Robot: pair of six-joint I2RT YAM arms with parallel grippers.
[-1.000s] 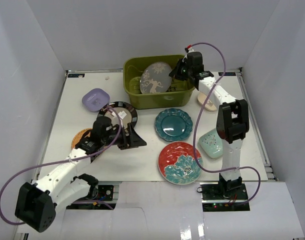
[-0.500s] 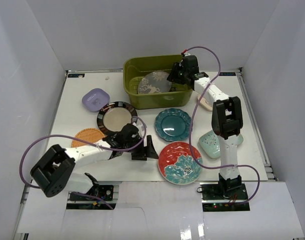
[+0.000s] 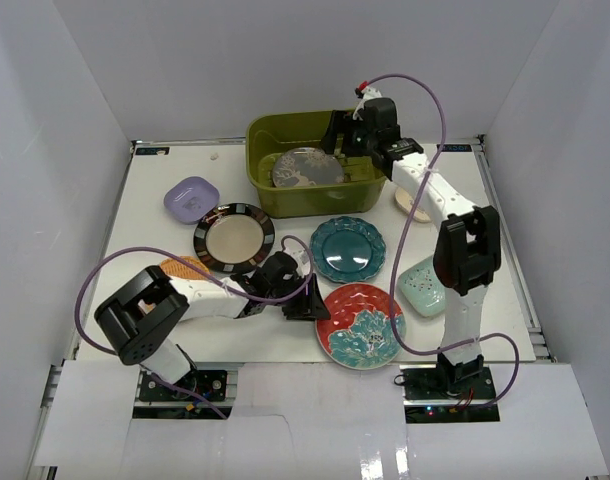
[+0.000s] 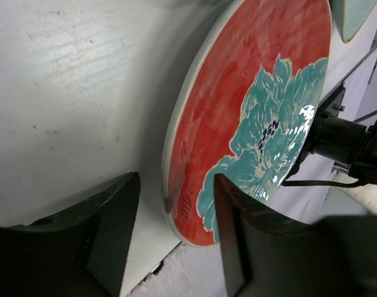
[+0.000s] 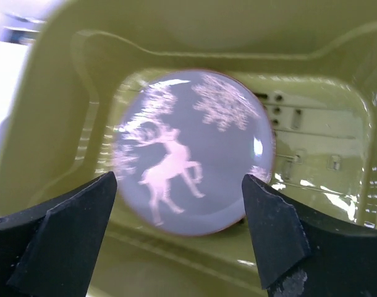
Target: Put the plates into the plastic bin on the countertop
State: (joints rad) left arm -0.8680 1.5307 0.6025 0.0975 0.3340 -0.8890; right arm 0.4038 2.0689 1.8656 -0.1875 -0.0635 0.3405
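The grey deer-print plate lies inside the olive plastic bin, slightly blurred. My right gripper hovers over it, open, with nothing between its fingers. The red plate with a teal flower lies flat near the countertop's front edge. My left gripper stands open, with its fingers on either side of that plate's left rim. A gap shows on the outer side.
On the countertop lie a teal scalloped plate, a black-rimmed cream plate, a lavender dish and a mint dish. My arms partly hide an orange plate and a cream dish. White walls enclose three sides.
My right gripper opened and let go of the deer plate, which dropped from leaning to nearly flat in the bin. My left arm swung right from the black-rimmed plate to the red plate's rim.
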